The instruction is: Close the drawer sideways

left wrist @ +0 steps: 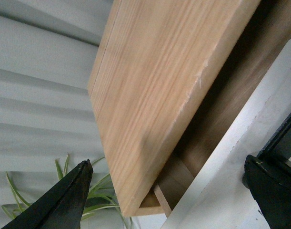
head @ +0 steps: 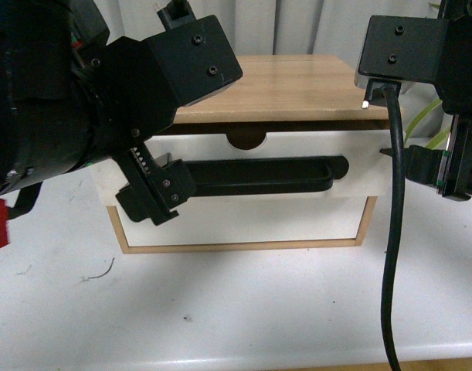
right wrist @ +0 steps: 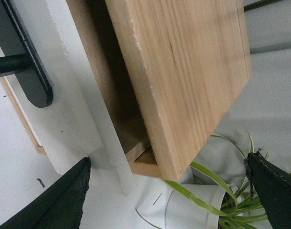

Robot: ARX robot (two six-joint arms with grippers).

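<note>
At 12 o'clock, drawer: part open.
Left fingers: apart, 9 o'clock end.
Right fingers: apart, 3 o'clock end.
Remaining: push shut.

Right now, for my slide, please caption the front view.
Two open hands flank the partly open drawer: left hand at the black handle's left end, right hand beside the drawer's right edge.

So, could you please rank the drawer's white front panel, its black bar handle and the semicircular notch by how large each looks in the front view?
Largest to smallest:
1. white front panel
2. black bar handle
3. semicircular notch
</note>
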